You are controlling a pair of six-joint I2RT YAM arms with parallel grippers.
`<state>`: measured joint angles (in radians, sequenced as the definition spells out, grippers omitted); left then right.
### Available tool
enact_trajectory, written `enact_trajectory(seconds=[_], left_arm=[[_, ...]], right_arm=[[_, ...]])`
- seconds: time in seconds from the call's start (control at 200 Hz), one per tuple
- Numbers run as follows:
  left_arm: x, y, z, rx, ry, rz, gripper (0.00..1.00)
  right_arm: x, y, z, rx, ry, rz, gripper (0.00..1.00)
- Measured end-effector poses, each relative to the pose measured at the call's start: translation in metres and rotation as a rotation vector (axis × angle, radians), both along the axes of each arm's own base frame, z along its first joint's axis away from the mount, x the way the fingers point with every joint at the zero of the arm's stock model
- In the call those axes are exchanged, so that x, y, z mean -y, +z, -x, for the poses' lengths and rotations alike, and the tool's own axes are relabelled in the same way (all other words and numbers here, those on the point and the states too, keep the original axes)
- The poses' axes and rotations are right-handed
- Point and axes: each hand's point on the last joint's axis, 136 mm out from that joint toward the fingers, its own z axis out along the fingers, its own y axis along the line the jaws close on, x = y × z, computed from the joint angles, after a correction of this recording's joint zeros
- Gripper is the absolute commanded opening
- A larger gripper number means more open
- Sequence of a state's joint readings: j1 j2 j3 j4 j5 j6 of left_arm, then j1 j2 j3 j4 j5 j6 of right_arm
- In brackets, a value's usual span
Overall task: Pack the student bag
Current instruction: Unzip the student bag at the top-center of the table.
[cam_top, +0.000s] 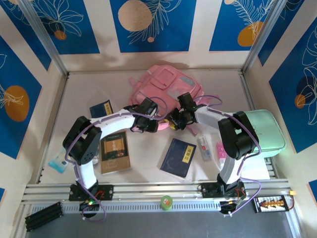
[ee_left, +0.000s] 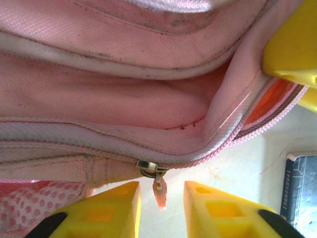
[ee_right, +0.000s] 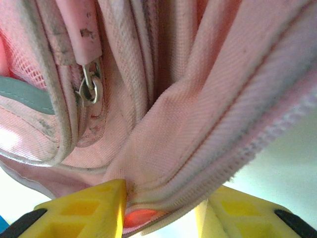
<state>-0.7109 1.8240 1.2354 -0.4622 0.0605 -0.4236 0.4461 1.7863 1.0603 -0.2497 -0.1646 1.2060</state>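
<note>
The student bag (cam_top: 166, 85), pink and soft, lies at the back middle of the table with its open zip edge toward the arms. My left gripper (cam_top: 147, 120) stands at that near edge. In the left wrist view its yellow fingers (ee_left: 101, 213) are apart, and the small pink zip pull (ee_left: 159, 191) hangs between them, touched by neither. My right gripper (cam_top: 177, 119) meets the bag (ee_right: 163, 99) from the right. Its fingers (ee_right: 84, 208) press on a thick fold of the zip edge (ee_right: 208, 163). One of its yellow fingers (ee_left: 292, 44) is in the left wrist view.
A mint-green case (cam_top: 265, 131) lies at the right. On the table lie a dark blue book (cam_top: 178, 157), an olive book (cam_top: 115, 151), a small blue booklet (cam_top: 101, 108), a light blue item (cam_top: 58, 161) and small white and pink items (cam_top: 204, 148).
</note>
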Motion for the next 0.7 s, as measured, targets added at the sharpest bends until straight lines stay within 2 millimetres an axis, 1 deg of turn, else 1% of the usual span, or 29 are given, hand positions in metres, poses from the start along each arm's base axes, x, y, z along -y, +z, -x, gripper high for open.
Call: enact_trajectory(seconds=[0.085,0.185,0.355,0.53,0.615,0.675,0.7], left_arm=[[0.0010,0.0005,-0.0007,0.000,0.011,0.006,0.34],[0.0017,0.0011,-0.0016,0.002,0.018,0.011,0.31],[0.0024,-0.0014,-0.0042,0.004,0.032,0.013,0.22],[0.0020,-0.0023,-0.0060,0.008,0.045,0.011,0.17],[0.0011,-0.0026,-0.0068,0.010,0.052,0.007,0.10],[0.0002,-0.0027,-0.0074,0.012,0.059,0.004,0.01],[0.0000,-0.0027,-0.0077,0.014,0.058,0.002,0.00]], right_arm=[[-0.0002,0.0002,-0.0005,0.002,0.000,-0.001,0.40],[-0.0002,0.0003,-0.0005,0.002,0.000,-0.001,0.40],[-0.0003,0.0004,-0.0006,0.003,0.000,-0.001,0.37],[-0.0003,0.0004,-0.0006,0.003,0.000,-0.001,0.36],[-0.0004,0.0005,-0.0008,0.004,0.000,-0.002,0.32],[-0.0006,0.0007,-0.0012,0.006,0.000,-0.003,0.29],[-0.0005,0.0008,-0.0014,0.007,0.000,-0.003,0.28]])
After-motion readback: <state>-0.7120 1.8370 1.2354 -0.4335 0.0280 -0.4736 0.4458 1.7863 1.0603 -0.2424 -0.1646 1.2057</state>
